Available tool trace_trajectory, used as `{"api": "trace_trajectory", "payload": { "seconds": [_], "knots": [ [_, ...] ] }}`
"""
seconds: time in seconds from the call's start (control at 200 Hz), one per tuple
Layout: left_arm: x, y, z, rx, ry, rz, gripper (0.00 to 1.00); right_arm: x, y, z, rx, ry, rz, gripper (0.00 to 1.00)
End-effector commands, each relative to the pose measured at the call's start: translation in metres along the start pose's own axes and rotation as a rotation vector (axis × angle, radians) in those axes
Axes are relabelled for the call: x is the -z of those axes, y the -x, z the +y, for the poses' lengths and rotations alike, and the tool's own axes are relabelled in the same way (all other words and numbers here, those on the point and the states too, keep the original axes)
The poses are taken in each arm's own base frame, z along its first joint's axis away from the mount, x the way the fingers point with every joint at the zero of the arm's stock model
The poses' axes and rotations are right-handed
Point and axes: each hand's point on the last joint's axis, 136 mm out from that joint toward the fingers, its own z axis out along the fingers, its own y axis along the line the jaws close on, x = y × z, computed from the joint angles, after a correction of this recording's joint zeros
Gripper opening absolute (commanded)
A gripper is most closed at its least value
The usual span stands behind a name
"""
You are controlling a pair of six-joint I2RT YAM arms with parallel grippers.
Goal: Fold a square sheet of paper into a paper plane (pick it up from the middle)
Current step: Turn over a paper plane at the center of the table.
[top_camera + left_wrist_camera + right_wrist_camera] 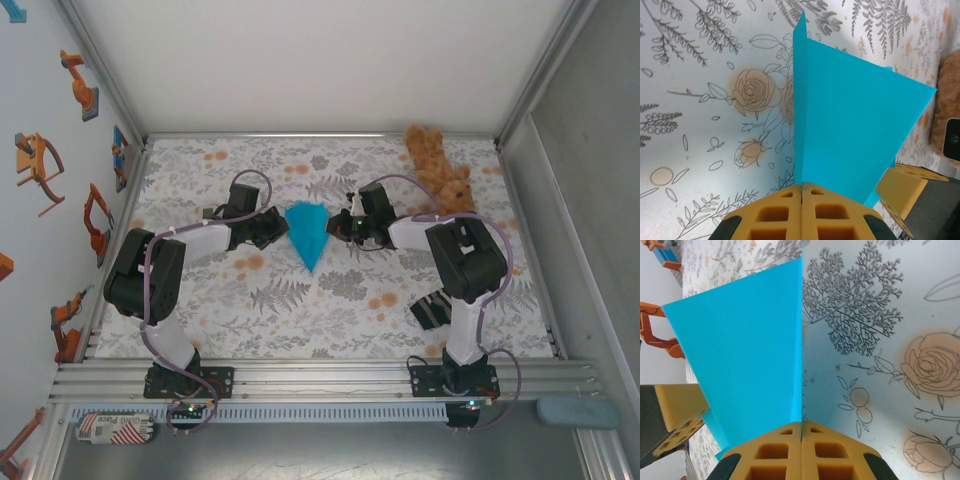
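While both pincers grip it, the paper plane (307, 232) sits mid-worktop (300, 325), between the arms.

Left pincer (275, 229) is fully closed on one side of the cyan fold and right pincer (341, 226) fully closed on the other. In each wrist view the paper rises straight out of shut jaws. The dart's point faces the arm bases. The teddy bear (440, 168) and the striped cloth (432, 308) lie well apart from it. Judged step: late fold, setting wings about the centre crease. The next move likely calls for the right pincer to open and let go of the paper, with the left opening soon after.
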Motion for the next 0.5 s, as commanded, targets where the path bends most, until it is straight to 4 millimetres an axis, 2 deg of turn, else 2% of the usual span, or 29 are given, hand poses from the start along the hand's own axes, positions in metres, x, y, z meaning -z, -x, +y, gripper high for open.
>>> {"api": "trace_trajectory", "payload": {
  "seconds": [0.0,0.245,0.371,0.496],
  "knots": [
    [0.0,0.001,-0.004,-0.035,-0.042,-0.009,0.0,0.006,0.007,0.001,0.008,-0.004,-0.04,0.0],
    [-0.011,-0.004,0.018,-0.007,0.006,-0.015,0.0,0.0,-0.002,-0.024,-0.025,-0.07,-0.029,0.0],
    [-0.013,-0.006,0.023,-0.001,0.014,-0.013,0.0,0.0,-0.003,-0.028,-0.029,-0.09,-0.022,0.01],
    [-0.013,-0.006,0.018,-0.006,-0.001,-0.007,0.0,0.007,0.0,-0.024,-0.031,-0.121,-0.029,0.07]
  ]
}}
